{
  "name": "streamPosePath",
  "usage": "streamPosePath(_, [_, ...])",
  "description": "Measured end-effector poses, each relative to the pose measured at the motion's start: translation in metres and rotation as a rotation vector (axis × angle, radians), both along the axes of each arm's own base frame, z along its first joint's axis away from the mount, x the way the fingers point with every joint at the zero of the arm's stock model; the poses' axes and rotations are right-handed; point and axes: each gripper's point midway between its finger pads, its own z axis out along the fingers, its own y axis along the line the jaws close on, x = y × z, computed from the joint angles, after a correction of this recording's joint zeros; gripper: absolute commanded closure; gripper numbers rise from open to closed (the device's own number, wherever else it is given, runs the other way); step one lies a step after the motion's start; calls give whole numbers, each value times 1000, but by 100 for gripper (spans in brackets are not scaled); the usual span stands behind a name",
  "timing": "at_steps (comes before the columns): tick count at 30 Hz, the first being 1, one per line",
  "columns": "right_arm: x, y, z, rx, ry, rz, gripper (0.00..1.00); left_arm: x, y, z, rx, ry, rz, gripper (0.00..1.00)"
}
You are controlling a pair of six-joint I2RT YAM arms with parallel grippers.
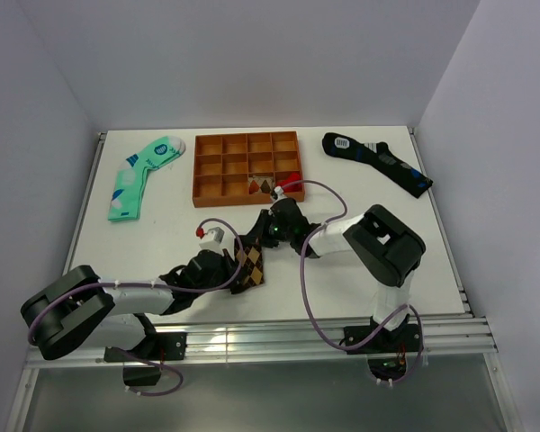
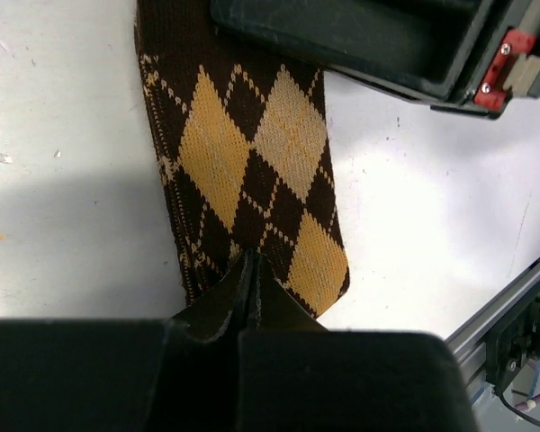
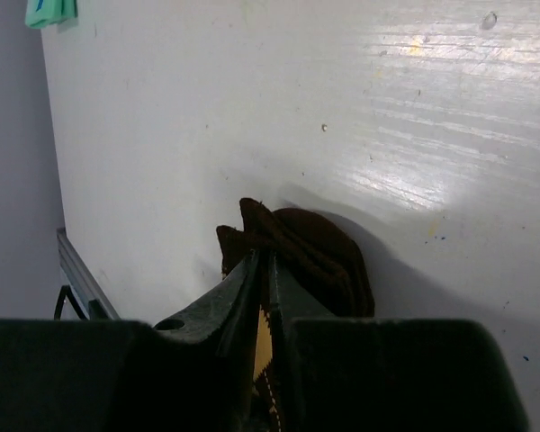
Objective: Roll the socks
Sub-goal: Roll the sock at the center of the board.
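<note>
Lying flat on the white desk [image 1: 360,193], near its middle and towards the near edge, the brown diamond-patterned socks [image 1: 251,262] stretch between the two end effectors.

Only the top view shows the rest of the desk. An orange tray [image 1: 198,171] of small compartments sits at the far centre. A mint-green sock [image 1: 140,176] is at the far left and a dark sock [image 1: 378,162] at the far right, both well apart from the brown pair.

The left wrist view shows what the top view cannot. The left end effector [image 2: 250,272] is clenched on the near end of the socks, its fingertips pressed together over the fabric. The tan and beige diamonds run flat away from it and pass under the black body of the other end effector.

The right wrist view shows the right end effector [image 3: 265,270] pinched tight on the far end. The dark cuff [image 3: 310,256] bunches up just beyond its tips, and a sliver of tan shows between the fingers.

The left arm lies low and stretched from its base at the near left towards the centre. The right arm rises from the near right, folds at the elbow and reaches left, wrist angled down.
</note>
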Motion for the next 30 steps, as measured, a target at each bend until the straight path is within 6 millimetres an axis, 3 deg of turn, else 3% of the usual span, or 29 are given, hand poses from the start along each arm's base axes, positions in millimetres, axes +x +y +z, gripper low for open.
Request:
streamPosePath(4, [2, -1, -2, -14, 16, -8, 85, 1, 1, 0, 5, 2, 7, 100])
streamPosePath(14, [-3, -15, 6, -30, -37, -7, 68, 1, 3, 1, 16, 6, 16, 95])
streamPosePath(18, [-6, -23, 28, -21, -115, 3, 67, -2, 9, 3, 32, 9, 22, 90])
streamPosePath(23, [-12, -32, 68, 24, -258, 21, 71, -3, 16, 21, 17, -21, 35, 87])
streamPosePath(26, [-21, -38, 77, 36, -324, 32, 70, -2, 20, 31, 10, -42, 52, 85])
streamPosePath(30, [-47, -38, 61, -12, -363, 83, 67, 2, 29, 36, 25, -61, 95, 83])
